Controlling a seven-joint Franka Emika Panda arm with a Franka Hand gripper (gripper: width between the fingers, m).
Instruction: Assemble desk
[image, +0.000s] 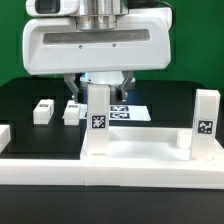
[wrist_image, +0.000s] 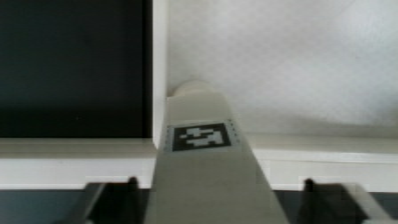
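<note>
The white desk top (image: 140, 148) lies flat at the front of the black table. Two white square-post legs stand upright on it: one in the middle (image: 98, 112) and one at the exterior view's right (image: 205, 118), each with a black-and-white tag. My gripper (image: 98, 90) is straight above the middle leg, and its fingers (image: 72, 86) straddle the leg's upper part. In the wrist view the tagged leg (wrist_image: 205, 135) runs between the two dark fingers (wrist_image: 111, 200) of the gripper (wrist_image: 214, 205) with a gap on each side. The gripper is open. The desk top (wrist_image: 285, 70) shows pale beyond the leg.
Two loose white legs (image: 42, 110) (image: 72, 110) lie on the black table at the exterior view's left. The marker board (image: 130, 110) lies behind the middle leg. A long white border bar (image: 110, 190) runs along the front, and another white bar (image: 5, 135) sits at the left edge.
</note>
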